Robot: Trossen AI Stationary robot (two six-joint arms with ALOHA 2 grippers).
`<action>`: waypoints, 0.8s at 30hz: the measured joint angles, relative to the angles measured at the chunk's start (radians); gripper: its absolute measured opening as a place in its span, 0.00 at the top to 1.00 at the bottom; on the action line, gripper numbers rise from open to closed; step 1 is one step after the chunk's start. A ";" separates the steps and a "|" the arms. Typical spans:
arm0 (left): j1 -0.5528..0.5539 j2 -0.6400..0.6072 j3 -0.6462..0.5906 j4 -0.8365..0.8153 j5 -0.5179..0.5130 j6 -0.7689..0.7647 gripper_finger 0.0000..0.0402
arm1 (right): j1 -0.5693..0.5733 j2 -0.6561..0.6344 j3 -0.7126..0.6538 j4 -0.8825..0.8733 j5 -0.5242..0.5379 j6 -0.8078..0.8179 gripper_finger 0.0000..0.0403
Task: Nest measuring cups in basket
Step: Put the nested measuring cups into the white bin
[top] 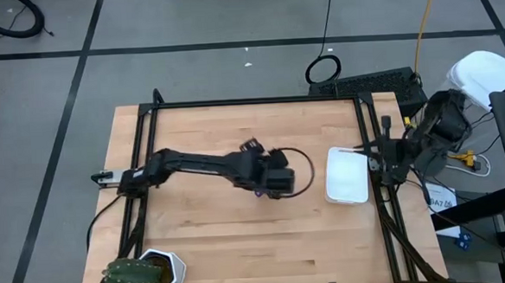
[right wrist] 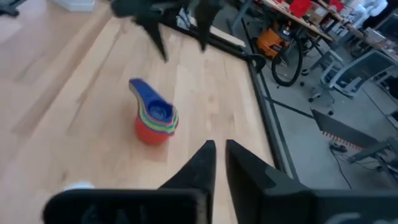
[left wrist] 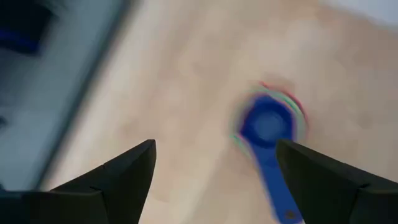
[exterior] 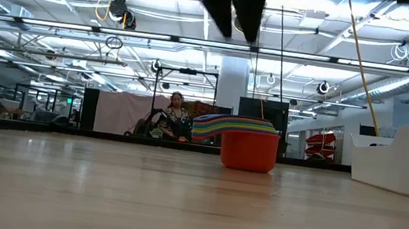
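A partly readable label by the right arm's base, ending in 06.

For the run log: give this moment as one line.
left gripper: jaws open, above cup stack | cup stack: nested, on table, outside basket | basket: no cups in it | right gripper: at table's right edge

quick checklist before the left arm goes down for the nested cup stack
1. Left tool open: ok, fingers spread wide.
2. Left tool above the stack of measuring cups: ok, it hangs over them, not touching.
3. Cups nested: ok, red outermost, blue on top, handles fanned to one side; count cannot tell.
4. Stack upright on the table: ok.
5. Basket free to receive: ok, nothing shows in it.
6. Right tool out of the way: ok, moving near the basket at the table's edge.
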 joint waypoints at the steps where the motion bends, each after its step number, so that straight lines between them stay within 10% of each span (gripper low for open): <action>1: -0.009 -0.028 0.000 -0.006 -0.049 -0.001 0.17 | -0.008 0.038 0.035 0.000 0.000 0.001 0.90; 11: -0.137 -0.262 0.001 0.012 -0.283 -0.063 0.17 | -0.193 0.392 0.292 -0.012 -0.172 0.008 0.67; 24: -0.369 -0.290 0.000 -0.064 -0.621 -0.128 0.17 | -0.457 0.741 0.295 0.188 -0.560 -0.137 0.64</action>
